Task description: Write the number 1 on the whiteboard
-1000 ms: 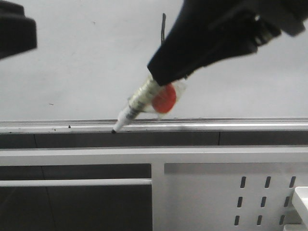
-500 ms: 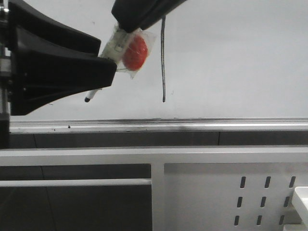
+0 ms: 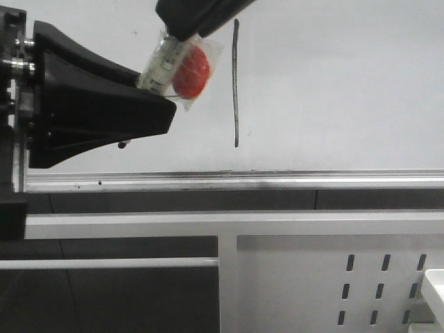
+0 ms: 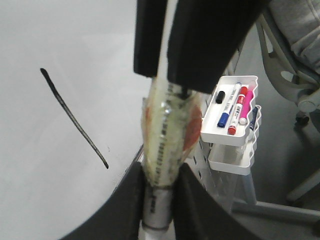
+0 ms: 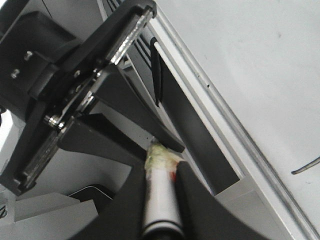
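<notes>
The number 1 (image 3: 236, 83) is a thin dark vertical stroke on the whiteboard (image 3: 333, 83); it also shows in the left wrist view (image 4: 75, 117). A white marker pen (image 3: 161, 64), wrapped in clear tape with a red blob (image 3: 192, 71), hangs slanted in front of the board, left of the stroke. My right gripper (image 3: 184, 31) comes in from above and is shut on its upper end (image 5: 161, 200). My left gripper (image 3: 163, 104) comes from the left, and its jaws press on both sides of the pen's lower part (image 4: 159, 202). The pen tip (image 3: 123, 144) peeks out below the left gripper.
A silver ledge (image 3: 291, 179) runs along the board's lower edge. Below it is a white perforated panel (image 3: 333, 277). A white tray (image 4: 232, 131) with several coloured markers hangs on that panel.
The right gripper moved the pen it already held up and to the left, uncovering the stroke. The left gripper came in from the left and closed around the pen's lower part.
</notes>
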You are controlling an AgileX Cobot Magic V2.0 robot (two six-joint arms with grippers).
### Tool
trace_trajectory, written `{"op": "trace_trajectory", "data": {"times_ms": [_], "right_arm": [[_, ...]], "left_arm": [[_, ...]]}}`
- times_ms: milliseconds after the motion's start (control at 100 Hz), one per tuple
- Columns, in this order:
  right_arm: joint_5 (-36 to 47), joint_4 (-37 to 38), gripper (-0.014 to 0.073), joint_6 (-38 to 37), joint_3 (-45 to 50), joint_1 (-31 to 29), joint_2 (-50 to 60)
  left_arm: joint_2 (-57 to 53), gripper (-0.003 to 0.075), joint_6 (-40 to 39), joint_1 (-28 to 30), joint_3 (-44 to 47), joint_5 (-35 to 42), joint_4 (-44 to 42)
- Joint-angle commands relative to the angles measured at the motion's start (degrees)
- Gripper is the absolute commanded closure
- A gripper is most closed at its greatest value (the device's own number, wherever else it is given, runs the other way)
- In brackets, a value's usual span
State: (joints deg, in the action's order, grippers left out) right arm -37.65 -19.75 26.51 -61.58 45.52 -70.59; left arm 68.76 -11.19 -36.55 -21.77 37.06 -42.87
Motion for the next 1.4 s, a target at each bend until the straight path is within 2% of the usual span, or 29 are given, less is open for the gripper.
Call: {"op": "trace_trajectory", "data": {"times_ms": [0, 40, 80, 130, 150, 180, 230, 280, 310, 440, 550, 620, 670, 700, 780, 900, 1030, 1170, 1390], "right_arm": [[3.0, -0.1, 0.0657, 0.5, -1.9, -0.1, 1.2], [3.0, -0.1, 0.0634, 0.5, -1.9, -0.2, 1.2], [3.1, -0.1, 0.0576, 0.5, -1.9, -0.2, 1.2], [3.4, -0.1, 0.0466, 0.1, -1.9, -0.5, 1.2], [3.7, -0.1, 0.0386, -0.2, -1.9, -0.7, 1.2], [4.0, -0.1, 0.0323, -0.2, -1.9, -0.9, 1.2], [4.3, -0.1, 0.0171, -0.2, -1.9, -1.4, 1.3], [4.4, -0.1, 0.0088, -0.2, -1.9, -1.7, 1.3], [4.2, -0.1, 0.0072, -0.2, -1.9, -1.7, 1.3], [2.9, -0.1, 0.0123, -0.2, -1.9, -1.7, 1.3], [1.1, -0.1, 0.0233, -0.2, -1.9, -1.7, 2.3], [-0.2, 0.2, 0.0416, -0.2, -1.8, -1.7, 3.2], [-1.0, 0.6, 0.0604, -0.2, -1.7, -1.7, 3.9], [-1.0, 0.7, 0.0669, -0.3, -1.7, -1.7, 4.3], [-1.2, 2.2, 0.0662, -2.5, -1.2, -1.7, 5.5], [-1.0, 3.6, 0.0662, -3.6, 0.6, -1.7, 7.2], [-0.8, 4.4, 0.0662, -5.0, 2.3, -1.7, 8.3], [-0.8, 4.4, 0.0662, -5.0, 2.8, -1.7, 8.4], [-0.1, 4.4, 0.0663, -5.0, 2.8, -1.7, 8.4]], "left_arm": [[-0.7, 0.0740, -1.4, -0.3, -1.7, 4.7, 3.4], [-0.7, 0.0740, -1.5, -0.3, -1.7, 4.3, 3.8], [-0.7, 0.0740, -1.7, -0.3, -1.7, 3.9, 4.4], [-0.7, 0.0740, -1.7, -0.3, -1.4, 3.6, 6.2], [-0.7, 0.0740, -1.7, -0.3, -1.2, 3.6, 7.0], [-0.7, 0.0740, -1.7, -0.3, -1.1, 3.6, 7.6], [-0.7, 0.0740, -1.7, -0.3, -0.5, 3.7, 8.2], [-0.7, 0.0740, -1.7, -0.3, 0.1, 4.2, 8.9], [-0.7, 0.0740, -1.7, -0.3, 0.5, 4.3, 9.5], [-0.7, 0.0740, -1.7, -0.3, 3.9, 6.7, 17.5], [-0.5, 0.0740, -1.2, -0.3, 8.5, 13.6, 28.5], [0.1, 0.0740, -1.0, -0.3, 11.0, 17.1, 34.4], [0.9, 0.0740, 0.4, -0.3, 11.9, 18.3, 37.9], [1.4, 0.0740, 1.2, -0.3, 12.0, 18.4, 40.1], [4.0, 0.0740, 1.9, -0.3, 12.0, 20.7, 41.3], [9.4, 0.0740, 1.9, -0.3, 12.0, 30.8, 42.3], [16.2, 0.0740, 1.9, -0.3, 12.0, 40.9, 47.1], [20.6, 0.0740, 1.9, -0.3, 10.3, 41.0, 49.2], [21.1, 0.0740, 1.9, -0.3, 6.4, 41.0, 50.0]]}}
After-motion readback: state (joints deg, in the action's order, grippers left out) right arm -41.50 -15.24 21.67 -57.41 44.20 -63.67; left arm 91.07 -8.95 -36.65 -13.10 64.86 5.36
